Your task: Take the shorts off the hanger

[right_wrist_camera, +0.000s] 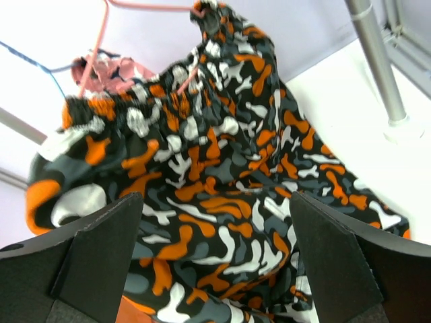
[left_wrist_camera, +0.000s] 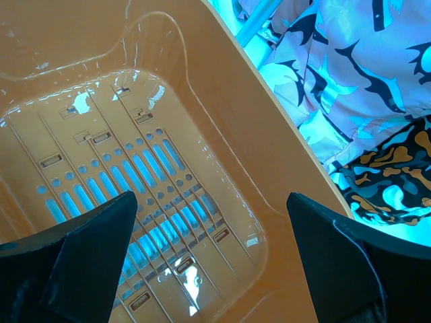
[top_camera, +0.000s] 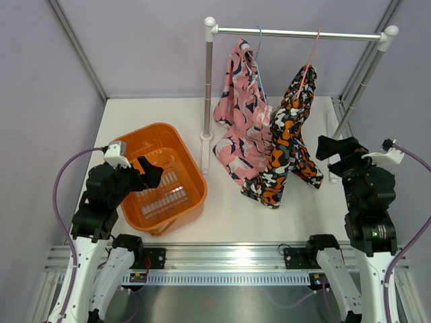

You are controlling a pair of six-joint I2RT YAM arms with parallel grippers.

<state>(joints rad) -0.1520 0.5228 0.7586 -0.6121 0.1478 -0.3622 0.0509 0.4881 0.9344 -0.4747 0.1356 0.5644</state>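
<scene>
Two shorts were seen hanging from one rail (top_camera: 296, 32), each on its own wire hanger, two hangers in all: the pink shorts (top_camera: 241, 114) on the blue hanger (top_camera: 259, 50) and the camouflage shorts (top_camera: 286, 145) on the pink hanger (top_camera: 314, 50). Both were draped long-axis downward from rail to table, with their lower ends resting on the tabletop. The right gripper (right_wrist_camera: 215, 202) was held with its fingers wide apart and nothing between them. It was pointed straight at the camouflage shorts, which lay just ahead of it and to its left, so this arm was judged much the nearer. The left gripper (left_wrist_camera: 209, 202), likewise spread and empty, was poised over the single orange basket (top_camera: 192, 168), well apart from both garments.
</scene>
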